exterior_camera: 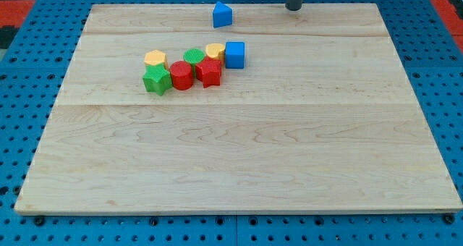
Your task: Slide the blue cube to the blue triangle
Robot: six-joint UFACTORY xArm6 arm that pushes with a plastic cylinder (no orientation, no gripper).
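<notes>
The blue cube [235, 55] sits on the wooden board [239, 152] at the right end of a cluster of blocks. The blue triangle [222, 14] stands near the board's top edge, above and slightly left of the cube, apart from it. My tip [294, 8] is at the top edge of the board, to the right of the blue triangle and above-right of the blue cube, touching neither.
Left of the blue cube lie a yellow block [215, 51], a green cylinder [193, 56], a red star-like block [209, 71], a red cylinder [181, 75], a yellow hexagon-like block [155, 58] and a green star-like block [156, 79]. A blue pegboard [43, 29] surrounds the board.
</notes>
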